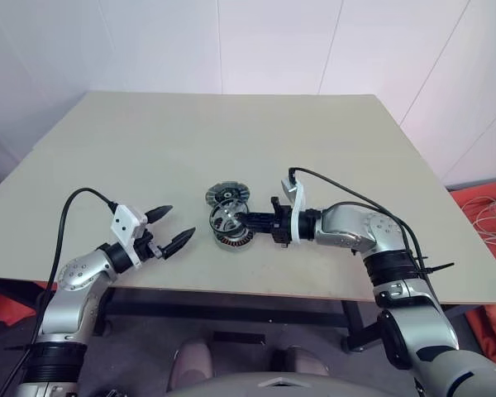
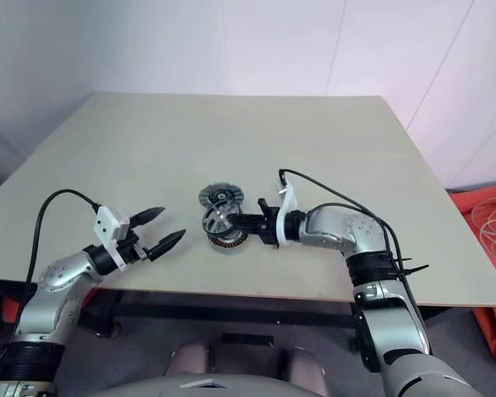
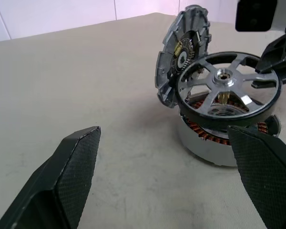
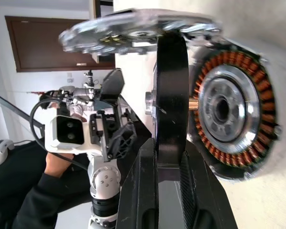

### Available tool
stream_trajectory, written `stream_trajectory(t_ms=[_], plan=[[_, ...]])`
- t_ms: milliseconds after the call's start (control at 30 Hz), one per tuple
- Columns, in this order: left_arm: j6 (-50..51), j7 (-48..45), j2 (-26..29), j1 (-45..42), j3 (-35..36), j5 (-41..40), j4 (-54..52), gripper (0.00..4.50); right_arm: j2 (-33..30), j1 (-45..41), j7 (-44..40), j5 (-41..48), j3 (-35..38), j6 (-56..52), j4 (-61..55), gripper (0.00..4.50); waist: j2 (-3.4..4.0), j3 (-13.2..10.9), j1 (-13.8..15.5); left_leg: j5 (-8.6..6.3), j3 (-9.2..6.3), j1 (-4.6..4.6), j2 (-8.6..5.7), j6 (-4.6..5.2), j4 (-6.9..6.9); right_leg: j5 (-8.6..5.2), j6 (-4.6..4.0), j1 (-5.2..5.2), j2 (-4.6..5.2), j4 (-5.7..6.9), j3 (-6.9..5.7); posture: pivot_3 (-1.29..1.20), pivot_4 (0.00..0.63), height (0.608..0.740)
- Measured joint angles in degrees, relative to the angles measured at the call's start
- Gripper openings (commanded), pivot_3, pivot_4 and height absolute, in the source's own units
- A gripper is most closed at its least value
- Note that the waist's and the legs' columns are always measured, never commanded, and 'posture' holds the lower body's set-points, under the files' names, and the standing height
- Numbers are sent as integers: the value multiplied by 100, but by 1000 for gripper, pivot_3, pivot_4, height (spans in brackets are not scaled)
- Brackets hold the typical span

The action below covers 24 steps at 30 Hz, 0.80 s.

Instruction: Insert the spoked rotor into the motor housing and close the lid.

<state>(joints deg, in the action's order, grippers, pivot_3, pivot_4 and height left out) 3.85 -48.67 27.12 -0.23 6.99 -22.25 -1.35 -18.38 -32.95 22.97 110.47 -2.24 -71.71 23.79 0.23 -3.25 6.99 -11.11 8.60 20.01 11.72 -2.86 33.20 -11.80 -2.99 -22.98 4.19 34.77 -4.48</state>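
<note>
A beige rectangular counter (image 1: 149, 149) stands before white walls. Near its front edge, centre, sit three motor parts close together.

The motor housing (image 3: 214, 143), a thick round ring w/ copper-coloured windings and a silver outer wall, lies flat on the counter. Just above it, nearly level and not yet seated, is the spoked rotor (image 3: 229, 90): a flat wheel w/ dark rim, silver spokes and a small central hub. A short shaft points from the hub down toward the housing's silver centre.

The right hand (image 1: 246, 220), two black fingers, reaches in from the right side and is clenched on the rotor's dark rim, one finger on each face; the right wrist view shows this grip edge-on.

The lid (image 1: 227, 195), a silver-grey ribbed disc, lies just behind the housing, on the far side from the robot. In the left wrist view it looks tilted, propped against the housing.

The left hand (image 1: 167, 228) hovers above the counter's front edge, to the left of the parts and well apart from them, fingers spread wide, grasping nothing.

A person's dark sleeve (image 4: 33, 200) shows in the right wrist view.
</note>
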Motion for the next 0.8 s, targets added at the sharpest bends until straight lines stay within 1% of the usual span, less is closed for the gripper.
stream_trajectory(t_ms=[800], plan=[[4,-6,-3,-4,-28,6,0,4500,-8,334,102,73,68,5,-34,293,-2,2,0,0,0,-1,0,-1,1,0,0,1,0,0,0,0,0,740]])
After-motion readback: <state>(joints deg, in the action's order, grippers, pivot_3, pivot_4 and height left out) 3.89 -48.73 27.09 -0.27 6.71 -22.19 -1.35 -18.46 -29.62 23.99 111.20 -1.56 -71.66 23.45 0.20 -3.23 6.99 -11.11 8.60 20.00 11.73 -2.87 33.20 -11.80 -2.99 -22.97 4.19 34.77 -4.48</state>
